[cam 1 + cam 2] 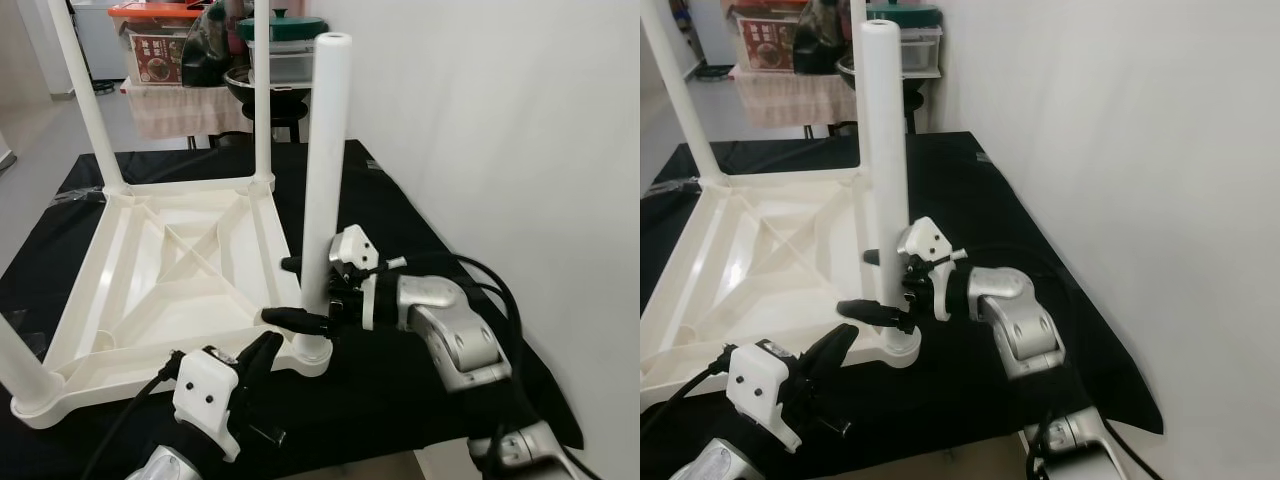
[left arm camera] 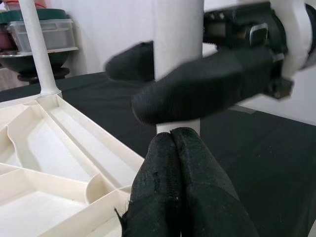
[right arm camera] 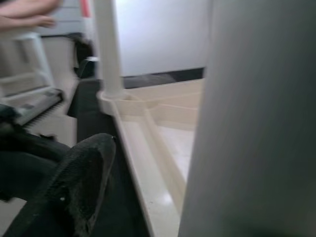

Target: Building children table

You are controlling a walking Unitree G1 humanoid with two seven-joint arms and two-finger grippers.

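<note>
The near white leg stands upright in the corner socket of the upturned tabletop on the black cloth. The right gripper is open around it low down, one finger each side. The left gripper, fingers pressed together and empty, waits just before the socket. Storage boxes stand well behind.

Two silver, rounded arm casings are seen, each trailed by black cables. A white angular camera housing with small dark screws is mounted behind each pincer, the right gripper and left gripper, both formed of long black textured fingers.
</note>
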